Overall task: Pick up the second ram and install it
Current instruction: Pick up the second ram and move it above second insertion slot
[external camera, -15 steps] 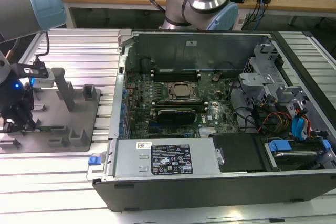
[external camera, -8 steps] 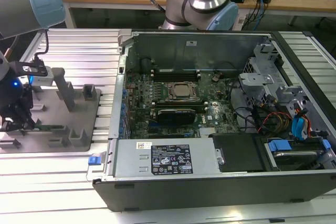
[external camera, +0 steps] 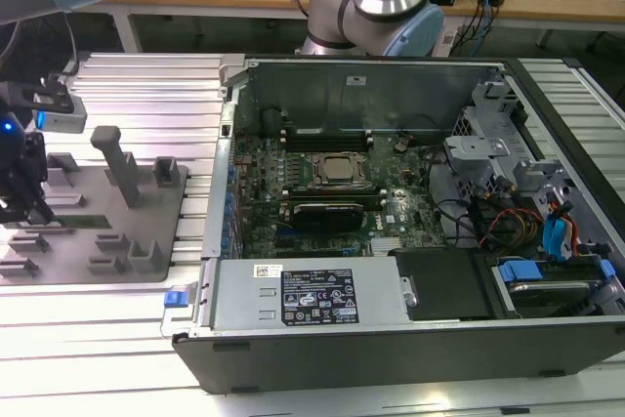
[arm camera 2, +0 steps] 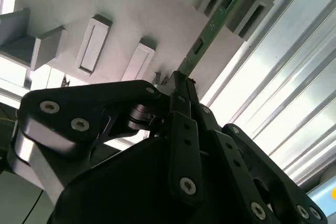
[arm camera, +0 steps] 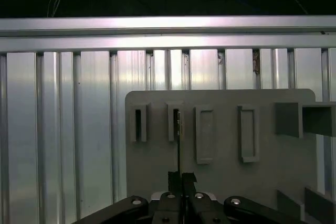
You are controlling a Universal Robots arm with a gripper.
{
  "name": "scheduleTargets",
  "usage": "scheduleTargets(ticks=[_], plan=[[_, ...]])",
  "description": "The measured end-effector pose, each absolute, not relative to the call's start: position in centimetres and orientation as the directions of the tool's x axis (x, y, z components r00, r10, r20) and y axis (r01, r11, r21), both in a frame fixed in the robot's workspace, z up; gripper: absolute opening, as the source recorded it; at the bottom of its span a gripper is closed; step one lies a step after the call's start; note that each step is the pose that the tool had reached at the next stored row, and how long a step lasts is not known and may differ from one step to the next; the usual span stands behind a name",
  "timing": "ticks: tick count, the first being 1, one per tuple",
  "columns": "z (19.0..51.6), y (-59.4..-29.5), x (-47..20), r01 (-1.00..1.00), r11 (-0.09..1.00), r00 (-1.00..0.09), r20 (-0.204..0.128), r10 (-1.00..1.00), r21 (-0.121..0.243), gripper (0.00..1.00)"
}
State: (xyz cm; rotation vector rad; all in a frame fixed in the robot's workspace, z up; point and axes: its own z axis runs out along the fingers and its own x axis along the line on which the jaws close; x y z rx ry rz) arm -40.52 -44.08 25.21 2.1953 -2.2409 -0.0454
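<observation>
- Exterior view: the gripper is hanging low over the grey fixture plate. The plate is lying on the ribbed metal surface, toward the exterior view's left of the open computer case.
- The second ram is on edge at the fixture plate, held between the gripper fingers.
- In both wrist views the fingers are pinching the near end of the second ram, one on each face.
- In the first wrist view the stick is showing edge-on, its far end lifted clear above a slotted block on the fixture plate.
</observation>
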Motion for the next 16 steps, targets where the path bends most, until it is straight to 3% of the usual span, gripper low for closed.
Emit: scheduleTargets(ticks=[8,16], plan=[[28.1,-44.1,-40.5,-1.0,0.02,-0.021,-0.017,-1.0,0.022,0.09],[33.6,-44.1,-40.5,-1.0,0.02,-0.021,-0.019,-1.0,0.014,0.09]])
